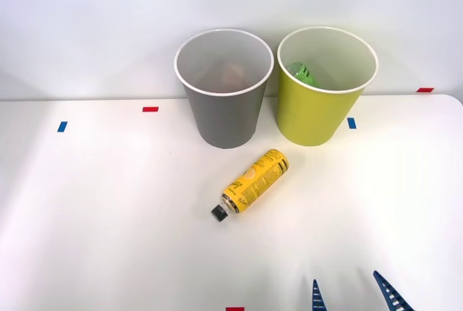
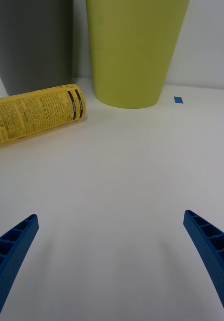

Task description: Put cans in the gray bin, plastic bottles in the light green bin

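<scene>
The yellow bottle [image 1: 255,181] is lying on its side on the white bench [image 1: 94,202], just in front of the two bins, w/ its black cap [image 1: 218,213] pointing toward the robot and a bit to the left. So it is presenting its long side to an approach from the right, which I think is convenient for a grip across the body.

The gray bin [image 1: 223,112] and the light green bin [image 1: 318,112] are standing upright next to each other at the far edge of the bench, near the wall, mouths open to the top. Something reddish is showing dimly inside the gray bin, probably the can, but I cannot say for sure. A green thing [image 1: 302,74] is sitting inside the light green bin.

The right claw [image 1: 353,295] is hovering low at the near edge of the bench, released, fingers [image 2: 212,251] spread wide and holding nothing. It is well apart from the bottle.

Room for moving: the bench betw. claw and bottle is bare, so a straight approach looks free. The bottle's far end is near the foot of both bins, so there is less room on that side. For the drop, the bottle must be lifted above the white rim of the green bin, which is much taller than the lying bottle. Small blue and red tape marks [image 1: 150,109] are lying flat, no obstacle.
</scene>
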